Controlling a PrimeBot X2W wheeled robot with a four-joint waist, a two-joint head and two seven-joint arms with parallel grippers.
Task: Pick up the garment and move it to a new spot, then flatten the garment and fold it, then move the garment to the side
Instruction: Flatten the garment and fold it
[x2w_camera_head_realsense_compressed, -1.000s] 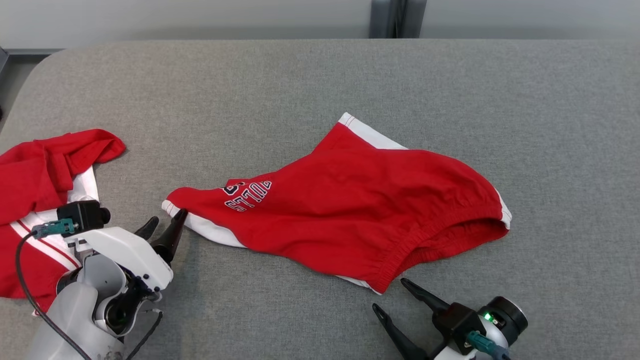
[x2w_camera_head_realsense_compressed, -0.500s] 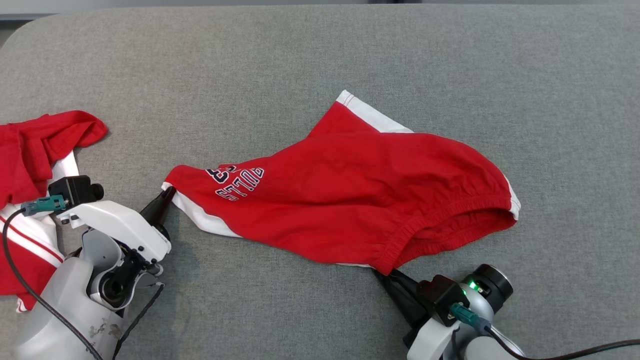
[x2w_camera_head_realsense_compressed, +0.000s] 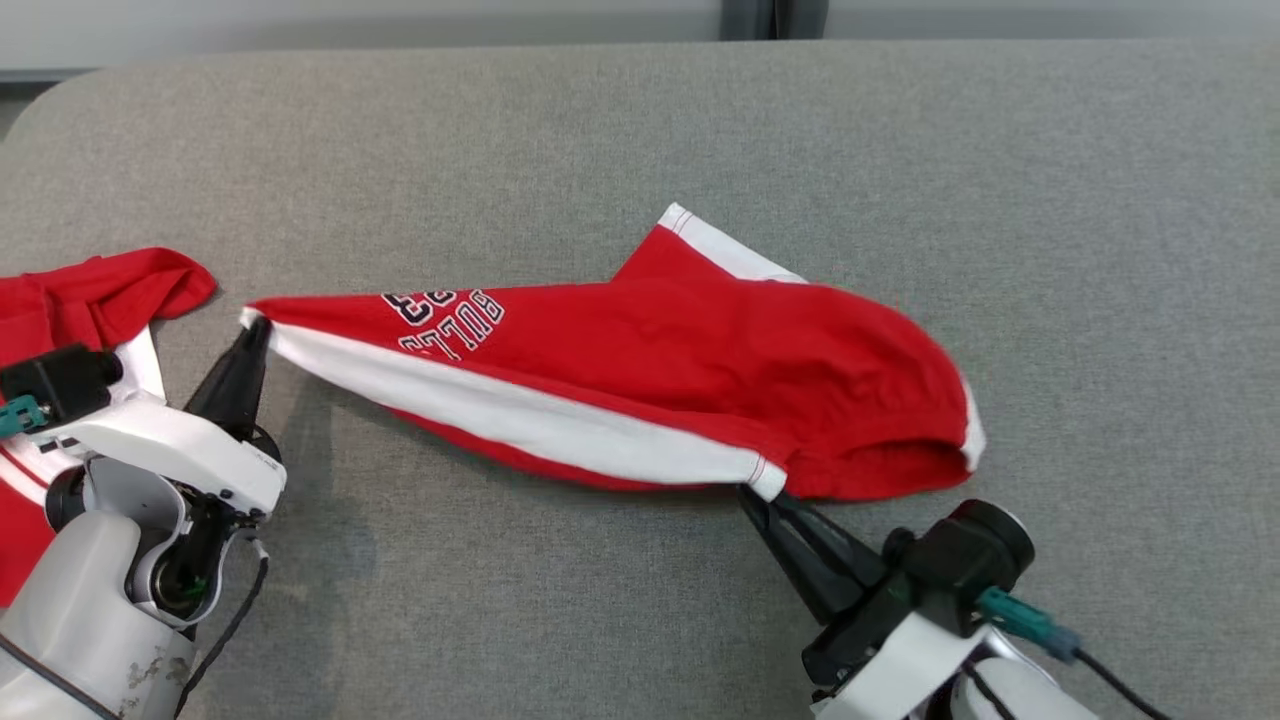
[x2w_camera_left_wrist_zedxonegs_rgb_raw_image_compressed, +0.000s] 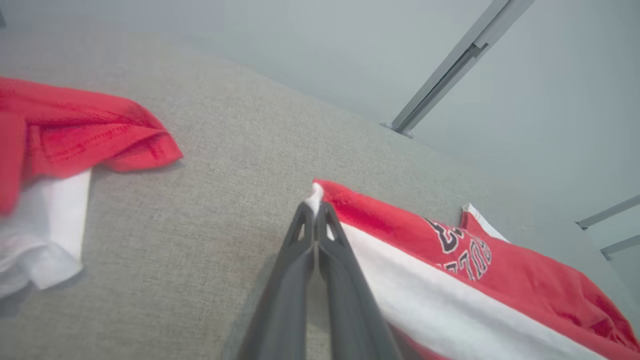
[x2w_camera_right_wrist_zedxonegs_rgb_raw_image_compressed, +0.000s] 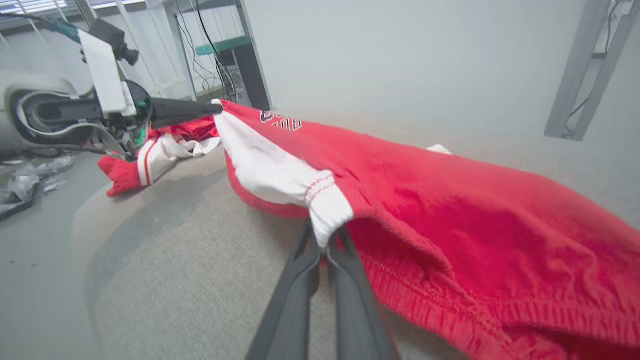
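Observation:
The garment (x2w_camera_head_realsense_compressed: 690, 370) is a pair of red shorts with white side stripes and dark lettering, stretched across the grey table (x2w_camera_head_realsense_compressed: 640, 130). My left gripper (x2w_camera_head_realsense_compressed: 252, 330) is shut on the garment's left hem corner (x2w_camera_left_wrist_zedxonegs_rgb_raw_image_compressed: 315, 192), lifted a little off the surface. At the lower right, my right gripper (x2w_camera_head_realsense_compressed: 758, 497) is shut on the waistband's white corner (x2w_camera_right_wrist_zedxonegs_rgb_raw_image_compressed: 327, 215). The white stripe (x2w_camera_head_realsense_compressed: 520, 415) runs taut between the two grips. The right wrist view also shows the left gripper (x2w_camera_right_wrist_zedxonegs_rgb_raw_image_compressed: 212, 107) pinching the far corner.
A second red and white garment (x2w_camera_head_realsense_compressed: 80, 320) lies crumpled at the table's left edge, close behind my left arm (x2w_camera_head_realsense_compressed: 120, 520). Bare grey table extends to the back and right. A metal post (x2w_camera_head_realsense_compressed: 750, 18) stands beyond the far edge.
Both grippers have shut on the garment's corners and raised and pulled them apart, so the near edge now stretches taut with the white stripe turned up. The head camera has shifted too.

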